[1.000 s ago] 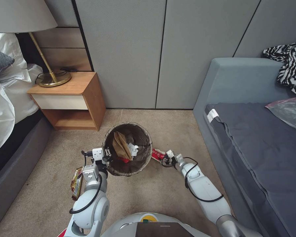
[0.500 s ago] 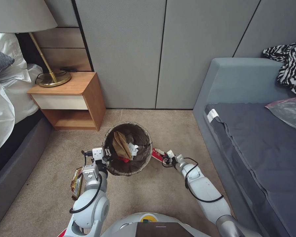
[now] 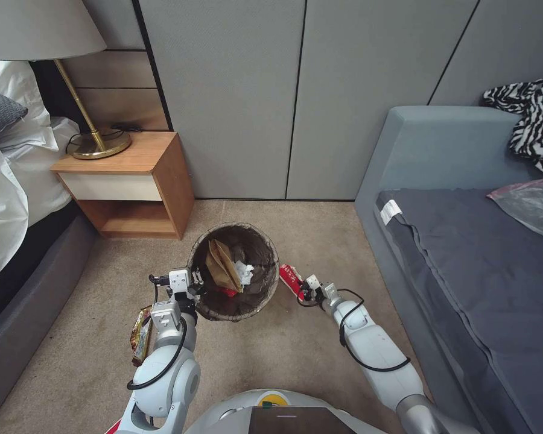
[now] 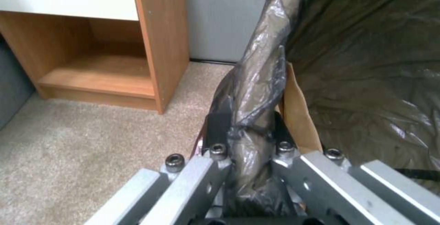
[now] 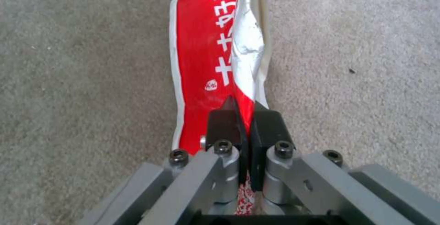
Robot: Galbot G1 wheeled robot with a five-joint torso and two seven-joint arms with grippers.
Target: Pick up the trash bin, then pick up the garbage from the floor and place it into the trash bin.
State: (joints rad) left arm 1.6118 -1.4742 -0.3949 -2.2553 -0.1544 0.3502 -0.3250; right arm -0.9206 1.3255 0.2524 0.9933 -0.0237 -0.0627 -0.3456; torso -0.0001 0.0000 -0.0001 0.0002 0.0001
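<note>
The trash bin (image 3: 214, 306), round and lined with a dark brown bag, stands on the carpet with my left gripper (image 3: 194, 284) shut on its near-left rim (image 4: 256, 91). Inside lie a crumpled brown paper bag (image 3: 221, 265), white tissue (image 3: 245, 272) and a red scrap. My right gripper (image 3: 302, 290) is shut on a red and white snack wrapper (image 3: 291, 278), just right of the bin; its black pads (image 5: 268, 125) pinch the wrapper (image 5: 201, 60) over the carpet. A yellow and red snack wrapper (image 3: 141, 334) lies on the floor left of my left arm.
A wooden nightstand (image 3: 130, 184) with a brass lamp (image 3: 96, 143) stands at the back left beside a bed (image 3: 9, 181). A grey sofa (image 3: 464, 241) runs along the right. Grey wall panels (image 3: 295, 96) close the back. Beige carpet (image 3: 320, 241) surrounds the bin.
My right gripper has closed on the red wrapper, which now stands more upright beside the bin. The left gripper and the bin have stayed put.
</note>
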